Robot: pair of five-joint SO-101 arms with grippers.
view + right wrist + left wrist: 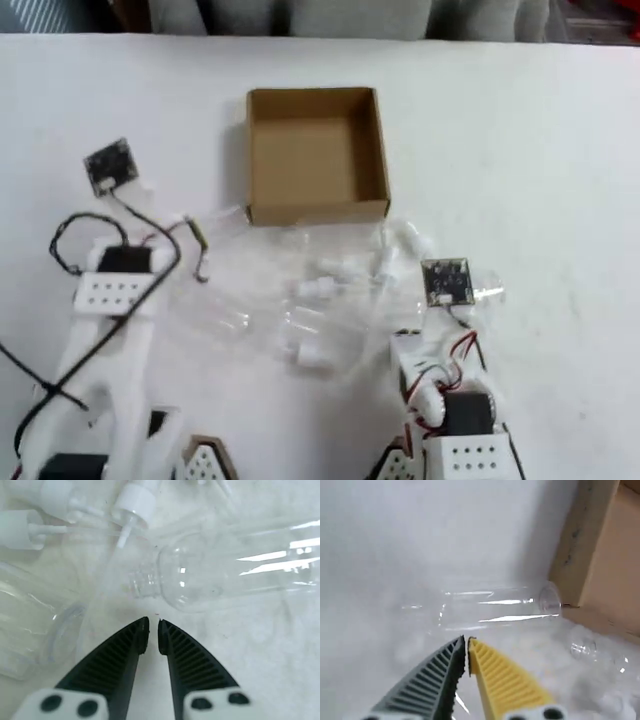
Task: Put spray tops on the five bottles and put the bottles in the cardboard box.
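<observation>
Left claw [466,647]: jaws pressed together, holding nothing, just short of a clear bottle [490,611] lying on its side.
Right claw [152,629]: jaws nearly meeting, holding nothing, near the uncapped neck of a second bottle [225,570].
Spray tops [134,502]: loose on the bench [540,120].
Cardboard box [318,212]: open, its corner beside the clear bottle.

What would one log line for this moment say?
box empty | bottles lying down, tops loose | left hand shut, by bottle | right hand shut, by bottle neck
</observation>
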